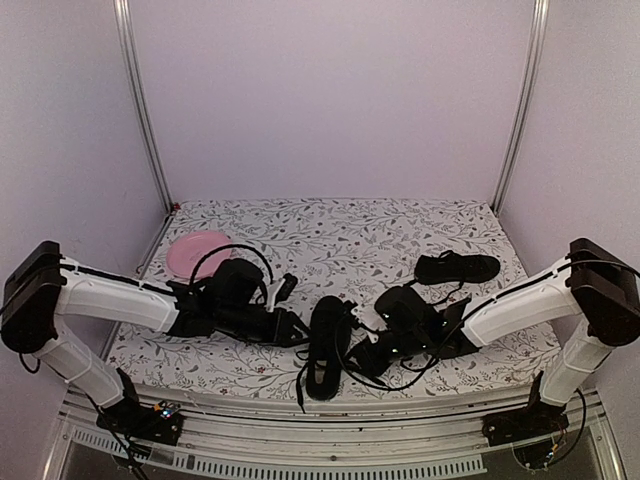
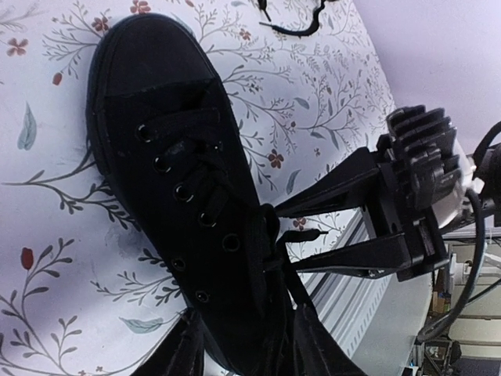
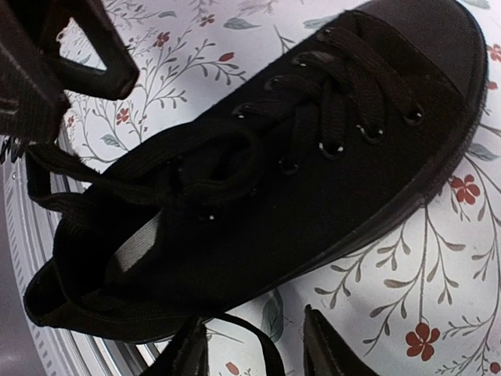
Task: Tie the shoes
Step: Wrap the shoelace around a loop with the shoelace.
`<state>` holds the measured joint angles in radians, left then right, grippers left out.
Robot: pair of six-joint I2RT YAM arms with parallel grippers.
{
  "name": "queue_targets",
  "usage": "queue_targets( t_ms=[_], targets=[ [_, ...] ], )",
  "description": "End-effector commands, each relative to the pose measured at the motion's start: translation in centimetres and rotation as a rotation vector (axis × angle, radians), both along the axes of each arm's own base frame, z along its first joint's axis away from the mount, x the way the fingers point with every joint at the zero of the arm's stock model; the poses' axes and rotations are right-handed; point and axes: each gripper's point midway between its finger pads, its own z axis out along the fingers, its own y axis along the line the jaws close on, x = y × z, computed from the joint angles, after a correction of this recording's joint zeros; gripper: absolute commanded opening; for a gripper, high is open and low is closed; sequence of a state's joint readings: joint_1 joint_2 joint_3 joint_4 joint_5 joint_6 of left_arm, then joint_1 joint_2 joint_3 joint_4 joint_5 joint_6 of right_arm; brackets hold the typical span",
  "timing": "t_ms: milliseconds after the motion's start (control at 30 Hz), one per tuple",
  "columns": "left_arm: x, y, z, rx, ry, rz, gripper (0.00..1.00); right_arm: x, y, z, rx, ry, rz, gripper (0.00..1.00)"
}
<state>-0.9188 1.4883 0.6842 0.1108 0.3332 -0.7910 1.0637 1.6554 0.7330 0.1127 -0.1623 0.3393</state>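
One black shoe [image 1: 325, 345] lies near the table's front edge, toe pointing away, with its laces [image 3: 235, 168] loosely looped over the tongue. The other shoe [image 1: 457, 267] lies at the back right. My left gripper [image 1: 298, 330] is at the near shoe's left side. In the left wrist view its jaws [image 2: 250, 356] stand apart over the shoe's [image 2: 180, 180] heel end and grip nothing. My right gripper [image 1: 362, 352] is at the shoe's right side. Its jaws [image 3: 254, 356] are open over the table beside the shoe [image 3: 313, 180], with a slack lace [image 3: 262, 345] running between them.
A pink plate [image 1: 195, 250] sits at the back left, behind the left arm. The table's front edge and metal rail [image 2: 368, 313] run close under the shoe's heel. A loose lace [image 2: 293, 27] lies further back on the flowered cloth [image 1: 340, 230].
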Motion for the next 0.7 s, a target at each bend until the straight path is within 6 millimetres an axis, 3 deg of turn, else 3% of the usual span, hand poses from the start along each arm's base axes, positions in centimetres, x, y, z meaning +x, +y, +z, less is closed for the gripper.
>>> queue_targets(
  t_ms=[0,167,300,667],
  targets=[
    [0.7,-0.9,0.9,-0.034,0.004,-0.013,0.38,0.2,1.2,0.4,0.040,-0.040,0.067,0.37],
    [0.9,-1.2,0.4,-0.025,0.023,-0.014,0.36,0.1,1.6,0.6,0.059,-0.044,0.086,0.21],
    [1.0,-1.4,0.3,-0.029,0.027,-0.016,0.36,0.0,1.6,1.4,0.081,-0.055,0.086,0.04],
    [1.0,-2.2,-0.3,-0.029,0.054,-0.047,0.30,0.0,0.8,4.8,0.139,-0.082,0.050,0.02]
  ],
)
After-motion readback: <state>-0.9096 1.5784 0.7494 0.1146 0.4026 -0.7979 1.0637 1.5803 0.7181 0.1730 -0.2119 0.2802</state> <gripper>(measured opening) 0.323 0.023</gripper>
